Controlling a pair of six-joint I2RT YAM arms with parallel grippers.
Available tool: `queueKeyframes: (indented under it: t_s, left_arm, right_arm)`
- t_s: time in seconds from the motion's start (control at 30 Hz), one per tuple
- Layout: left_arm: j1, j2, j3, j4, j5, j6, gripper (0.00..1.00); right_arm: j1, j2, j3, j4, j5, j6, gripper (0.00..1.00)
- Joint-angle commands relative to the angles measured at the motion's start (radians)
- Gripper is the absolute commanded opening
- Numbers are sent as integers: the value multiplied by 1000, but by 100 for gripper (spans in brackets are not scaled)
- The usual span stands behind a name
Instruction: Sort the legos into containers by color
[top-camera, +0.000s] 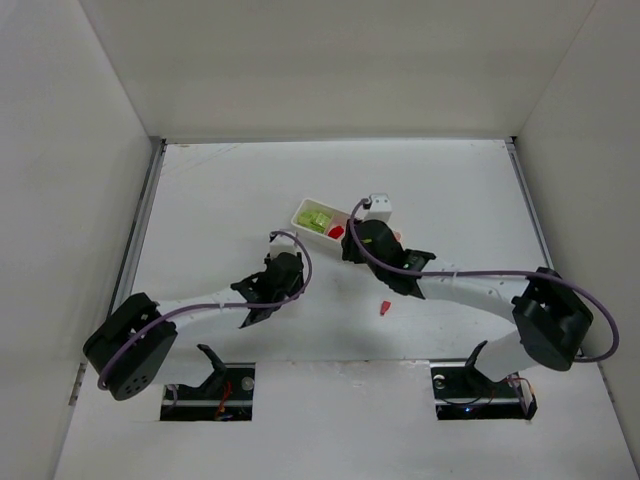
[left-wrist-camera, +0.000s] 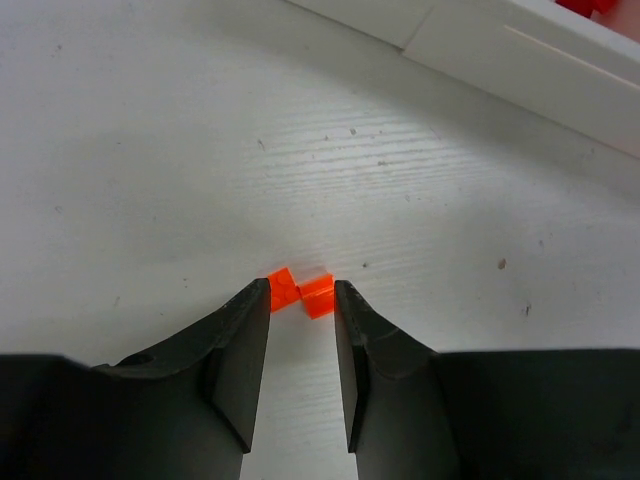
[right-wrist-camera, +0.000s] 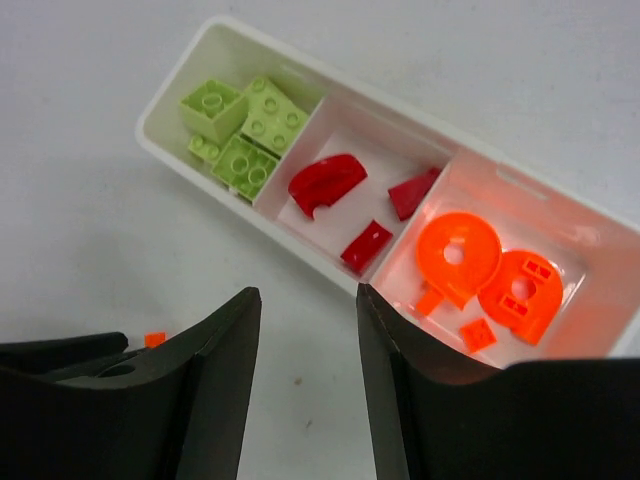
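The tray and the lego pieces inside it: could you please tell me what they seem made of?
Tray: probably thin moulded plastic, white, smooth; its wall glows orange beside the orange pieces, so perhaps translucent. Yellow-green blocks: opaque plastic, satin, moulded studs. Red pieces: plastic, glossy, soft highlights. Orange pieces: plastic, vivid, perhaps fluorescent.
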Motion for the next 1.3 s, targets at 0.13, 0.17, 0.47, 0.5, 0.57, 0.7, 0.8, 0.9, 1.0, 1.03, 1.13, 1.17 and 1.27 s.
queueKeyframes:
  t_s: [0.13,0.17,0.47,0.5,0.57,0.7,0.8,0.9,1.0,1.03,1.13,1.17,1.27]
  left_arm:
    - [-88,-38,1,-12,-59,-35,29]
    - [-94,-28,3,-12,-70,-40,29]
    - [-120,45,38,-27,-164,-69,29]
    - [-116,56,44,-30,-171,-67,30]
    - [-111,68,55,-32,-179,-61,30]
    - [-111,74,82,-27,-173,-23,32]
    - [-105,87,96,-36,-164,-3,34]
    - [-93,114,107,-50,-159,0,36]
    - [-79,146,115,-47,-151,14,36]
    - [-74,154,118,-43,-150,19,36]
    - [-68,173,131,-26,-142,32,35]
    - [-68,179,136,-15,-141,39,35]
    - [-74,196,139,13,-136,45,35]
  right_arm:
    - [31,-67,-99,93,1,37,50]
    - [34,-72,-105,96,1,37,50]
    - [36,-142,-206,139,-5,46,52]
    - [36,-147,-215,144,-13,52,52]
    - [36,-151,-229,152,-31,59,52]
    - [36,-165,-257,175,-41,60,53]
    - [30,-167,-269,185,-54,60,53]
    - [24,-177,-283,199,-67,60,54]
    - [20,-179,-288,211,-77,59,54]
    - [20,-179,-289,213,-82,59,54]
    - [22,-182,-294,218,-85,62,54]
    - [22,-178,-295,222,-88,62,54]
    - [23,-174,-303,231,-91,63,54]
